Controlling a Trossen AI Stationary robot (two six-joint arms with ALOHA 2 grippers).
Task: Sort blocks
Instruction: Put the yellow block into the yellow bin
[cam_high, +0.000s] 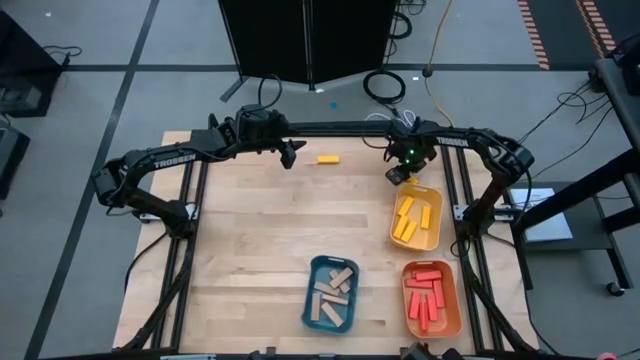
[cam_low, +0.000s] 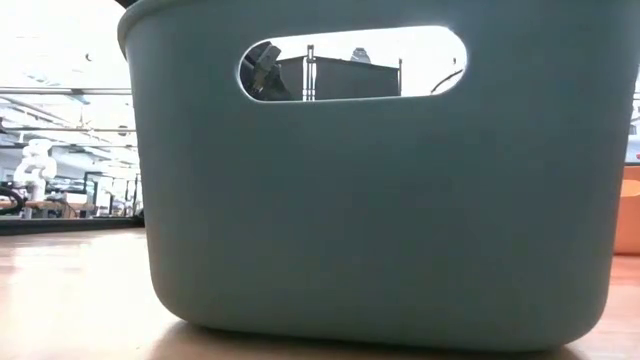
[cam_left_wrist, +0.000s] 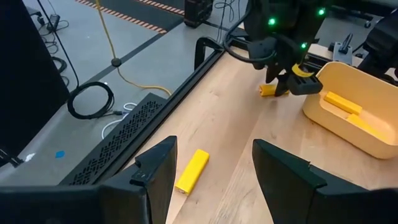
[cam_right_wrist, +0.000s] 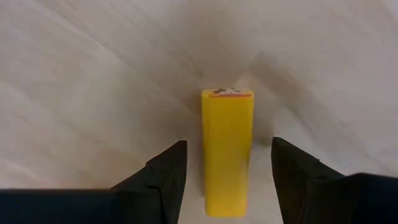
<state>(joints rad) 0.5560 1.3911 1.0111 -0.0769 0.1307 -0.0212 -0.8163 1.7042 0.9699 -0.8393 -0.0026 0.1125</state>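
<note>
- The left gripper (cam_high: 291, 155) hovers over the far edge of the counter (cam_high: 250, 240), left of centre. Its wrist view shows the fingers spread wide with nothing between them.
- Just to its right, a loose yellow block (cam_high: 327, 158) lies flat on the bare wood near that far edge. In the left wrist view it sits just ahead of the open fingers (cam_left_wrist: 191, 170).
- Further right, the right gripper (cam_high: 397, 174) is low at the far end of the yellow tray (cam_high: 432, 232). Its fingers stand open on either side of a second yellow block (cam_right_wrist: 226, 149), which rests on the counter. They do not appear to press it yet.
- The yellow tray already holds several yellow blocks. Nearer the camera side, the blue tray (cam_high: 310, 300) holds tan ones and the orange tray (cam_high: 455, 310) holds red ones.
- The sort looks nearly done, with only the two yellow blocks still out.
- The step in hand seems to be the right arm's pick. Next it should close squarely on the block, lift, and carry it the short way into the yellow tray.
</note>
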